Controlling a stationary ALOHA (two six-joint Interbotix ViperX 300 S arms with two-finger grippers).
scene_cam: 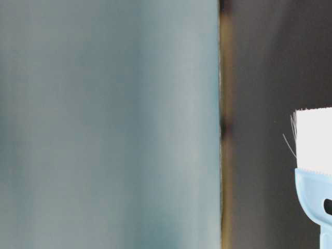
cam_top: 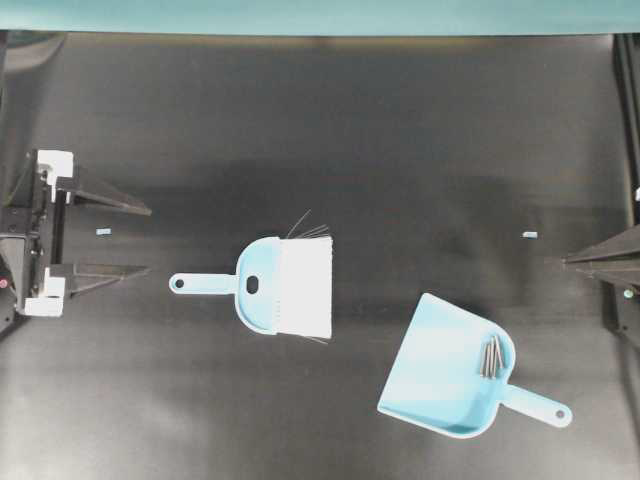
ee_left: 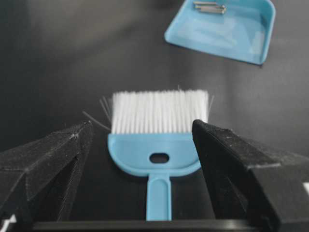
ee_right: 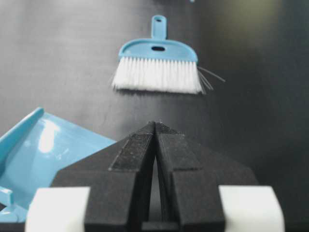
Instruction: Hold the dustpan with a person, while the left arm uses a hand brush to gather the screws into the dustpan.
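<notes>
Overhead: left gripper [cam_top: 148,240] spread wide, empty; hand brush [cam_top: 285,287] ahead; dustpan [cam_top: 440,368] beyond, screws [cam_top: 491,356] inside. Left wrist: handle between fingers. Right wrist: right gripper [ee_right: 155,124] closed, empty. Risk: unheld dustpan sliding, spilling screws.

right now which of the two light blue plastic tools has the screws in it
The light blue plastic dustpan, lower right overhead: silvery metal screws lie by its handle. The white-bristled light blue hand brush holds none.
</notes>
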